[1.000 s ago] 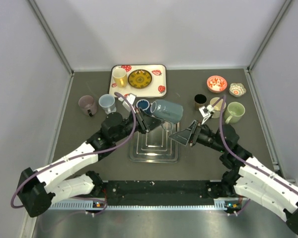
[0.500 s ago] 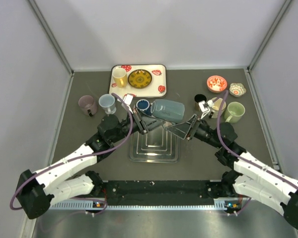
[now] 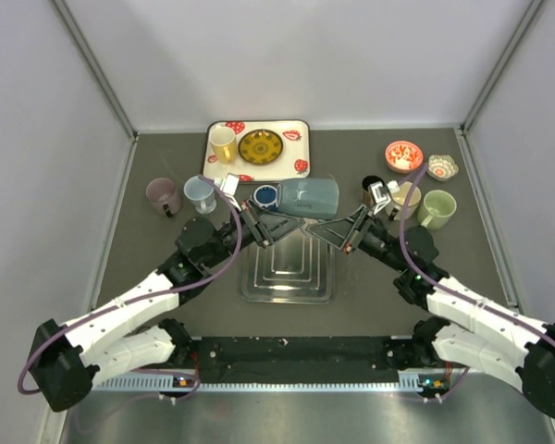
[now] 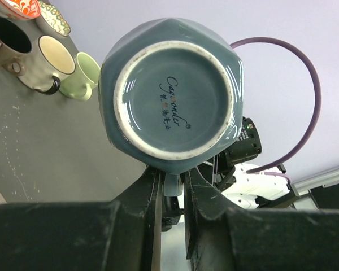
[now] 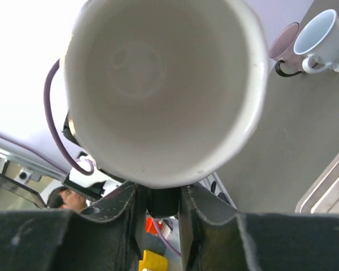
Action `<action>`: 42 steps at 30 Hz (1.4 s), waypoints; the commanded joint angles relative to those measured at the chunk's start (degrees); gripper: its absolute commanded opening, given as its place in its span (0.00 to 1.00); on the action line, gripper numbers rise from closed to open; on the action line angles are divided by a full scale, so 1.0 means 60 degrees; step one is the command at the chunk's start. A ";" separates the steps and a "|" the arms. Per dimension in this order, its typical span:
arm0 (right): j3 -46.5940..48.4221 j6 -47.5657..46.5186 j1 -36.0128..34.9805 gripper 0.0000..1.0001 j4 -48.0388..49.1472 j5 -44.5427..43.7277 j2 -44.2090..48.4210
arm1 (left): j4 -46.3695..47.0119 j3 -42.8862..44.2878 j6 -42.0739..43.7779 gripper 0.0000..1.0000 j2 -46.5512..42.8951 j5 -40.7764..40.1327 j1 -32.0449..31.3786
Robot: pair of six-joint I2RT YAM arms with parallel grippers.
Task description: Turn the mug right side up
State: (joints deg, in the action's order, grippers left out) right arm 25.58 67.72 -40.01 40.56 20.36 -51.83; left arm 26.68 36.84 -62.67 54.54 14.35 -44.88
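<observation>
left gripper (image 4: 170, 176) pinches narrow on the blue-grey mug (image 3: 307, 197), which lies on its side above the clear tray (image 3: 287, 289) at mid-table, mouth facing the right gripper (image 5: 158, 199). whether that one grips, we cannot tell. we would roll the base down slowly, pinch firm.

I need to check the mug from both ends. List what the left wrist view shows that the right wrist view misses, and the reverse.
Left wrist only: the mug base-on, with its printed maker's mark, plus the black mug, cream mug and green mug on the table. Right wrist only: the mug's white inside through its mouth, the purple mug, the pale cup and a corner of the clear tray. Both: the same mug on its side, just above the left fingers or the right fingers.
</observation>
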 commanded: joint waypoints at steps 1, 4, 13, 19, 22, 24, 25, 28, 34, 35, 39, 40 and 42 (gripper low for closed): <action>0.0424 0.0270 -0.0085 0.18 0.1896 -0.0083 -0.0311 | 0.1149 -0.0031 -0.0160 0.00 -0.0199 0.0787 -0.0254; 0.0526 0.0285 -0.0070 0.00 0.2264 0.0107 -0.0487 | 0.1208 -0.0119 -0.0160 0.00 -0.0228 0.0846 -0.0268; 0.1390 -0.1428 -0.0055 0.00 -0.1113 0.0620 0.0596 | 0.0448 -0.0705 0.0323 0.51 -0.1180 -0.0311 -0.0035; 0.2063 -0.2409 -0.0055 0.00 -0.3429 0.0460 0.1532 | -0.0226 -0.0662 0.0704 0.66 -0.1488 -0.0604 0.0303; 0.3305 -0.3929 -0.0055 0.00 -0.7114 -0.0825 0.1798 | -0.1234 -0.0429 0.1259 0.67 -0.1795 -0.0954 0.0478; 0.4798 -0.5365 -0.0055 0.00 -1.0572 -0.2654 0.1536 | -0.2475 -0.0267 0.1889 0.68 -0.2130 -0.1756 0.0493; 0.5238 -0.5746 -0.0055 0.00 -1.1641 -0.3328 0.1346 | -0.2846 -0.0135 0.2080 0.68 -0.2234 -0.2081 0.0508; 0.6252 -0.6642 -0.0055 0.00 -1.3948 -0.5834 0.0540 | -0.4161 0.0055 0.2637 0.68 -0.2572 -0.3341 0.0508; 0.6240 -0.7157 -0.0041 0.00 -1.5006 -0.7597 -0.0720 | -0.6261 0.0408 0.3179 0.63 -0.2543 -0.4865 0.0522; 0.6065 -0.7098 -0.0012 0.00 -1.4963 -0.7626 -0.0924 | -0.6494 0.0422 0.3311 0.63 -0.2514 -0.4896 0.0523; 0.5610 -0.7068 0.0032 0.00 -1.4539 -0.7598 -0.1876 | -0.6658 0.0291 0.3473 0.63 -0.2426 -0.4867 0.0523; 0.5537 -0.7069 0.0047 0.00 -1.4436 -0.7626 -0.2038 | -0.6672 0.0233 0.3517 0.63 -0.2382 -0.4838 0.0523; 0.5434 -0.7068 0.0105 0.00 -1.4260 -0.7743 -0.2433 | -0.6848 0.0232 0.3634 0.63 -0.2207 -0.4780 0.0523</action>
State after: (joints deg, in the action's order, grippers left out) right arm 57.43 26.48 -39.94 -49.98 -21.39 -64.51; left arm -12.08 37.36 -43.72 40.18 -12.95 -41.98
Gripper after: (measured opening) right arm 0.153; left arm 0.628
